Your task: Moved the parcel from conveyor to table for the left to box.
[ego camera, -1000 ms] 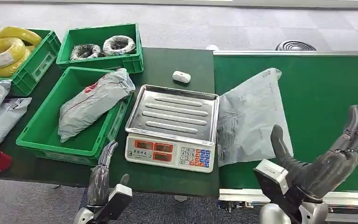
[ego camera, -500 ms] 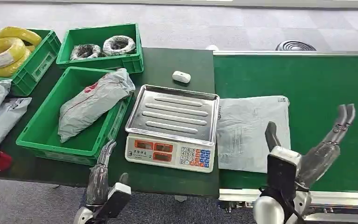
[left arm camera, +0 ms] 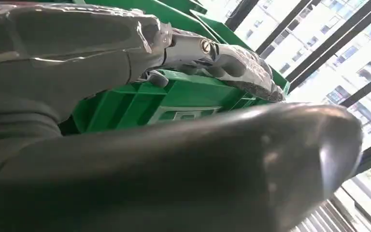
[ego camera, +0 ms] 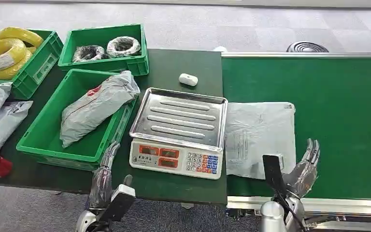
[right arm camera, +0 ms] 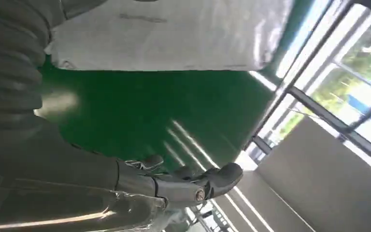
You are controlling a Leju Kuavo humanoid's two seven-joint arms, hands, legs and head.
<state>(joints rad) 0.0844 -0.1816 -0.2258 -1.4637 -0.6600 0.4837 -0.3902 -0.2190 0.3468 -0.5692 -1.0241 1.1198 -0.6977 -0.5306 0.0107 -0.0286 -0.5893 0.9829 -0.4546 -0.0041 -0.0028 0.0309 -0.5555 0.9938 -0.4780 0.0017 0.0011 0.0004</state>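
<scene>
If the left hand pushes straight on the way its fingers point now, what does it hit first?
Most likely the near wall of the green bin holding the grey parcel; the left hand points up at it, fingertips nearly at the rim. Depth is unclear.

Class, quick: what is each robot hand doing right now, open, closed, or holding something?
Left hand: open, holding nothing, by the green plastic crate.
Right hand: open, empty, beside the flat grey plastic parcel.

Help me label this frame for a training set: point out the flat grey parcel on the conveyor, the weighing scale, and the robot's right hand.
flat grey parcel (ego camera: 261, 137), head view, middle of its flat top.
weighing scale (ego camera: 180, 116), head view, centre of its steel tray.
right hand (ego camera: 300, 171), head view, middle of the hand.
</scene>
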